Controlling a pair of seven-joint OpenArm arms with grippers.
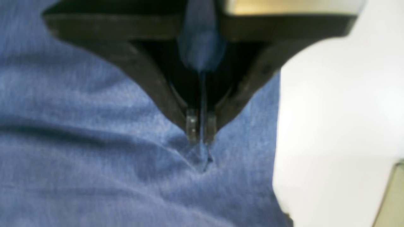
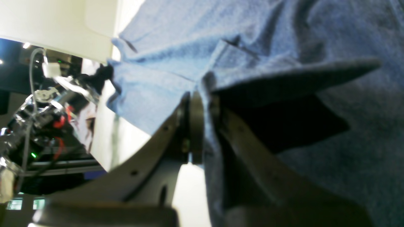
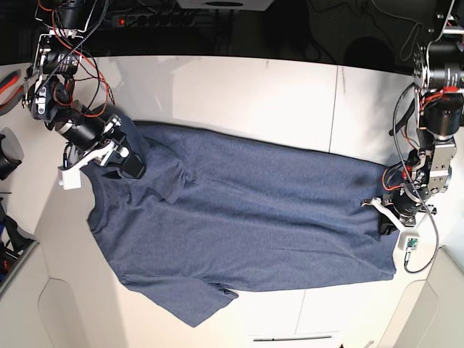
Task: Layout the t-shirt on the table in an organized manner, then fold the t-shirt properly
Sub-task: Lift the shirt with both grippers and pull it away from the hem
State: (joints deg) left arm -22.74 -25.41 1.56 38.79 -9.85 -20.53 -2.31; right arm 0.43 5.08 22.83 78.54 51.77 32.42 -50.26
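White and wide, the bench (image 3: 239,94) fills most of the base view, with a thin dark seam (image 3: 335,109) across it and black equipment with red cables (image 3: 87,36) behind its far edge. On the bench the blue t-shirt (image 3: 239,232) lies spread out almost flat, its plain side up, with some soft wrinkles and one sleeve (image 3: 199,304) reaching toward the near edge.

The left claw (image 1: 201,127) is at the shirt's edge on the right side of the base view. In the left wrist view its two fingers are pressed together, and a small fold of the blue cloth is pinched between the tips, so the fabric rises a little there.

The right claw (image 2: 202,126) is at the opposite end of the shirt. It is also closed, and a bunch of cloth passes between its fingers in the right wrist view.
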